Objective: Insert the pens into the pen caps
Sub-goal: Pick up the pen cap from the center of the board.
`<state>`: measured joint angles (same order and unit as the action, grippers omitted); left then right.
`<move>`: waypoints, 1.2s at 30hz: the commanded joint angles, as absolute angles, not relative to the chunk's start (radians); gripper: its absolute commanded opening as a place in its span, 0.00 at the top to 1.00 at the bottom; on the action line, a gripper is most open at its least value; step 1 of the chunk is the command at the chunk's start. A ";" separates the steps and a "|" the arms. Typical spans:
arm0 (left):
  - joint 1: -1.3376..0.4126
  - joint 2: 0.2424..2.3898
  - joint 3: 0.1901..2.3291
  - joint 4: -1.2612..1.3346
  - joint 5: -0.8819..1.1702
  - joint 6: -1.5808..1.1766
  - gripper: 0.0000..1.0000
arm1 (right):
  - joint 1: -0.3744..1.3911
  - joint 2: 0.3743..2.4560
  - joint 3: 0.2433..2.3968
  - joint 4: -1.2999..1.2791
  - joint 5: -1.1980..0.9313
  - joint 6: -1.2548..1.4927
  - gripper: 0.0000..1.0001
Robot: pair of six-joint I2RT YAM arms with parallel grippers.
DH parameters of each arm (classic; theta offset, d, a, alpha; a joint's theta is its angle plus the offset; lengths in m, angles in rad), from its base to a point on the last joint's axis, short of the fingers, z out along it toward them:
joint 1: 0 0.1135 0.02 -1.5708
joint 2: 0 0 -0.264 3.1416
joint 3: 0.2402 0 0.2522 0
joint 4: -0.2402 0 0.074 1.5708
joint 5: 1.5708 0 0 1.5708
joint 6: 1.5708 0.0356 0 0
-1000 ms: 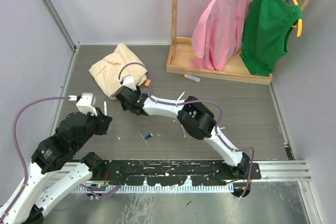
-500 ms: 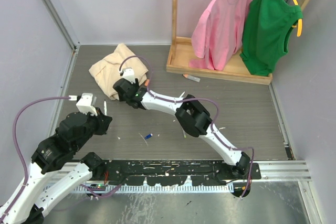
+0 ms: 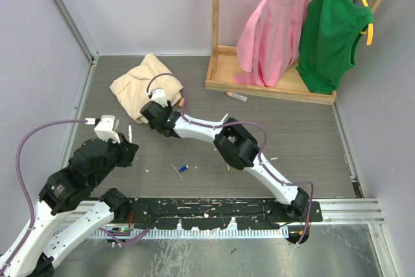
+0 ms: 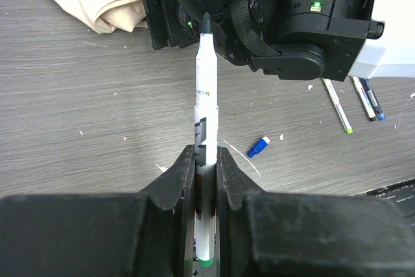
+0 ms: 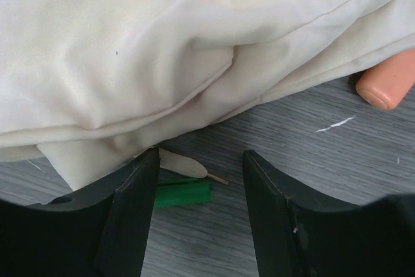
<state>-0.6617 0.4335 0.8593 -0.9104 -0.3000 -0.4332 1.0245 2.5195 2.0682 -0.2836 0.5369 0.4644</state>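
Right gripper (image 5: pixel 201 158) has nudged toward 11 o'clock, up against the beige cloth (image 5: pixel 162 43), jaws spread either side of the green cap (image 5: pixel 183 193), probably lining up a grab. Left gripper (image 4: pixel 206 160) pinches a white pen (image 4: pixel 205 95), tip at 12, ready for capping.

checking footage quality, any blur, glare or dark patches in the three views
top external: even light, sharp, faint shadows on the table; left wrist: pen crisp, left pincer almost black with little detail; right wrist: beige cloth bright, nearly washed out, right pincer a dark silhouette, green cap in shade.
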 commanded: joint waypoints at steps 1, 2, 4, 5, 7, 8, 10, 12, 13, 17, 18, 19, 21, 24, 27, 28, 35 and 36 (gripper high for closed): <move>-0.660 0.434 0.859 -0.867 -0.302 -0.434 1.00 | 1.034 2.451 2.006 -0.296 0.530 0.412 0.41; -0.660 0.434 0.859 -0.867 -0.302 -0.434 1.00 | 1.035 2.450 1.992 -0.296 0.521 0.396 0.41; -0.661 0.435 0.858 -0.867 -0.302 -0.434 1.00 | 1.040 2.422 1.968 -0.300 0.496 0.374 0.41; -0.660 0.434 0.857 -0.865 -0.303 -0.434 1.00 | 1.039 2.416 1.957 -0.303 0.485 0.367 0.41; -0.661 0.436 0.857 -0.865 -0.302 -0.434 1.00 | 1.042 2.404 1.933 -0.308 0.466 0.353 0.41; -0.661 0.436 0.857 -0.865 -0.303 -0.434 1.00 | 1.042 2.395 1.922 -0.310 0.459 0.348 0.41; -0.661 0.438 0.857 -0.865 -0.302 -0.434 1.00 | 1.042 2.383 1.895 -0.311 0.449 0.337 0.41; -0.661 0.440 0.857 -0.865 -0.301 -0.434 1.00 | 1.043 2.372 1.876 -0.311 0.433 0.333 0.41; -0.660 0.440 0.857 -0.865 -0.299 -0.433 1.00 | 1.043 2.367 1.868 -0.311 0.420 0.331 0.41; -0.661 0.442 0.856 -0.864 -0.296 -0.433 1.00 | 1.042 2.350 1.847 -0.311 0.378 0.334 0.40; -0.661 0.441 0.856 -0.864 -0.295 -0.433 1.00 | 1.043 2.346 1.844 -0.311 0.372 0.334 0.40; -0.661 0.441 0.857 -0.864 -0.295 -0.433 1.00 | 1.042 2.341 1.840 -0.311 0.363 0.332 0.40; -0.660 0.440 0.857 -0.865 -0.296 -0.433 1.00 | 1.043 2.329 1.830 -0.308 0.361 0.335 0.40; -0.660 0.436 0.857 -0.864 -0.296 -0.433 1.00 | 1.043 2.302 1.809 -0.303 0.410 0.344 0.38; -0.661 0.439 0.857 -0.864 -0.295 -0.434 1.00 | 1.043 2.258 1.781 -0.275 0.468 0.347 0.37; -0.660 0.440 0.857 -0.864 -0.292 -0.433 1.00 | 1.043 2.244 1.776 -0.265 0.482 0.346 0.37; -0.661 0.443 0.856 -0.863 -0.290 -0.431 1.00 | 1.042 2.161 1.734 -0.185 0.474 0.314 0.36; -0.661 0.441 0.857 -0.862 -0.290 -0.431 1.00 | 1.042 2.153 1.726 -0.167 0.450 0.307 0.36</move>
